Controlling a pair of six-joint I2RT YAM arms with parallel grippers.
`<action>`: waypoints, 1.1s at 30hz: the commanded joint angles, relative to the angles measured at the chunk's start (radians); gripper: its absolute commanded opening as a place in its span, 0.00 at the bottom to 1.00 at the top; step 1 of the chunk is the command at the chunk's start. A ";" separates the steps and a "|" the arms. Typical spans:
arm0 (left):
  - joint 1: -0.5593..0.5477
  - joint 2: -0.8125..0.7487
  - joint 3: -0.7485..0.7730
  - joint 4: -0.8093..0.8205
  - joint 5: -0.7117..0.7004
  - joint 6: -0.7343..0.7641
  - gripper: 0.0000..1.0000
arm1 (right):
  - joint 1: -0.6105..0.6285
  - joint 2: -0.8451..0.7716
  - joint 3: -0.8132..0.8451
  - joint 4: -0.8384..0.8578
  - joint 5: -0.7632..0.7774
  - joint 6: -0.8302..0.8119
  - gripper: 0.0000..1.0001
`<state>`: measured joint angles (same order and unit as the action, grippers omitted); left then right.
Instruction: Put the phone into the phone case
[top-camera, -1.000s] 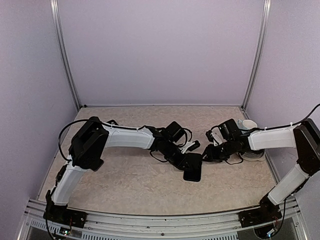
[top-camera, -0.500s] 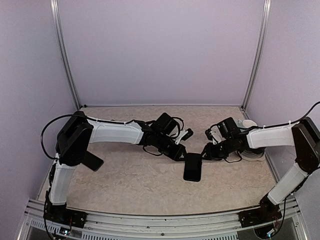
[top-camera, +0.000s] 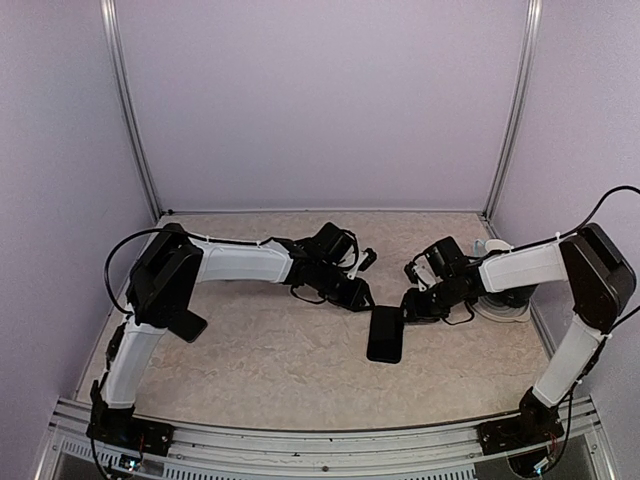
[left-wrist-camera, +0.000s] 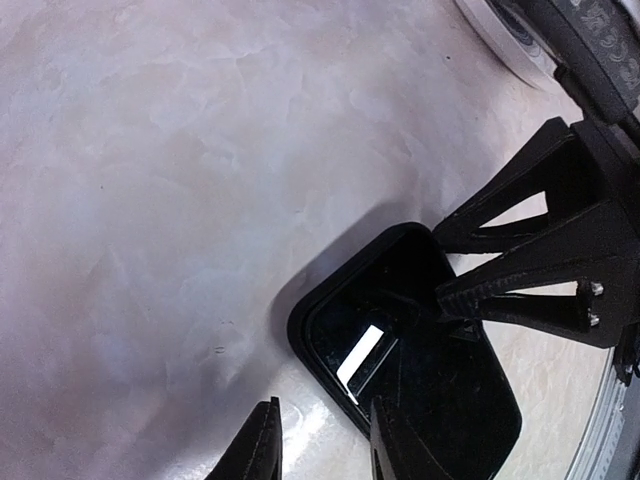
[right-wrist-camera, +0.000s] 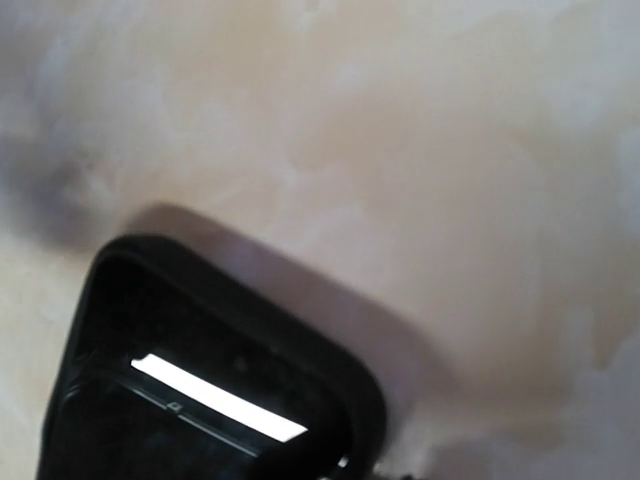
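Note:
The black phone (top-camera: 385, 335) lies flat on the table, its glossy screen (left-wrist-camera: 420, 370) framed by the raised rim of the black case (left-wrist-camera: 318, 352). My left gripper (top-camera: 362, 292) is open and empty, just up-left of the phone's far corner; its fingertips (left-wrist-camera: 262, 448) show low in the left wrist view. My right gripper (top-camera: 410, 306) is at the phone's far end, its fingers (left-wrist-camera: 520, 290) resting over the screen edge. The right wrist view shows only the case corner (right-wrist-camera: 330, 370).
A white round object (top-camera: 505, 305) sits on the table just right of my right gripper, behind its wrist; its rim shows in the left wrist view (left-wrist-camera: 500, 35). The side walls and corner posts close in the marbled table (top-camera: 270, 360).
My left gripper has opened and drawn back up-left. The phone now lies flat. The right gripper has dipped slightly at the phone's far end.

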<state>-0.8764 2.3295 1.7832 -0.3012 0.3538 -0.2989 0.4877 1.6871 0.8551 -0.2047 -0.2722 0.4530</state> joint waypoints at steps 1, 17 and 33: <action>0.010 0.033 0.036 -0.018 -0.024 -0.029 0.33 | -0.006 0.030 0.039 -0.012 0.034 -0.028 0.35; -0.045 0.176 0.152 -0.131 0.028 0.008 0.25 | -0.008 0.044 0.031 0.011 0.025 -0.069 0.22; -0.076 0.054 -0.045 0.004 0.287 -0.085 0.23 | -0.037 0.047 0.133 -0.120 0.028 -0.165 0.27</action>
<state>-0.9092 2.4031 1.7813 -0.2619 0.5392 -0.3603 0.4664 1.7317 0.9485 -0.2546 -0.2432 0.3225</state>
